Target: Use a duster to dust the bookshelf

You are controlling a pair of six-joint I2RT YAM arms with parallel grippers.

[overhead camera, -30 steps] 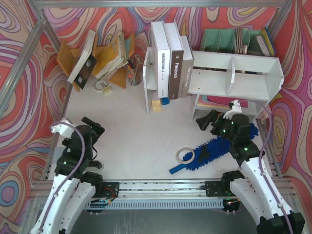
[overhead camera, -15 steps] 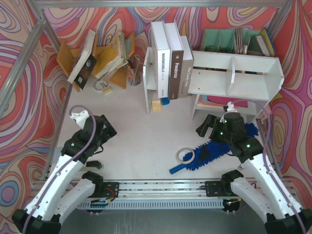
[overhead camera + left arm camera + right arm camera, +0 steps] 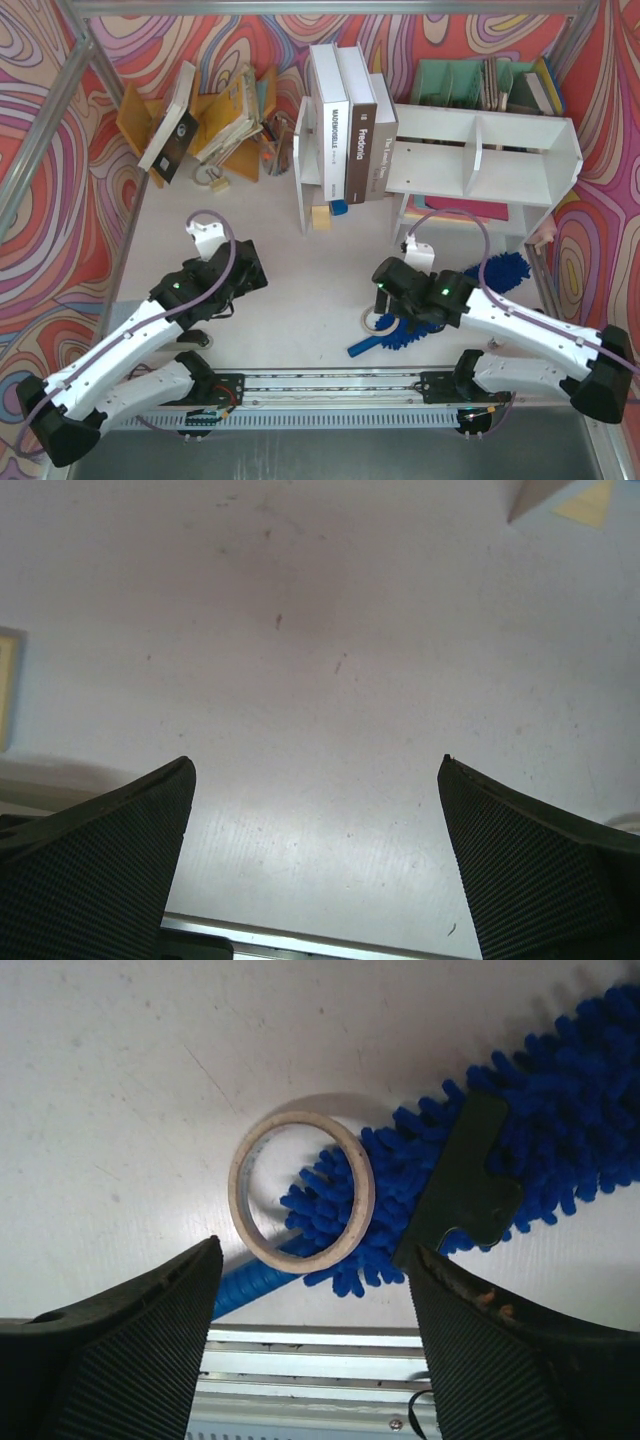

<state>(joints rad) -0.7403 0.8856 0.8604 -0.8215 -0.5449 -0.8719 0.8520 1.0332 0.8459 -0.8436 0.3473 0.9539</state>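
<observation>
From above, the white table sits inside walls of swirling red, purple and yellow, with a metal rail along the near edge. The white bookshelf stands at the back right, with tall books leaning against its left end. The blue duster lies flat on the table in front of it, its handle pointing toward the rail. The right gripper hangs over the handle end, beside a tape ring. The left gripper is well apart, over bare table.

The left wrist view shows the fingers spread wide over the speckled white surface, gripping nothing.

In the right wrist view the jaws stand apart and hold nothing (whether they touch the table I cannot tell). The ring overlaps the base of the fluffy head, and a black plate lies on the pile.
</observation>
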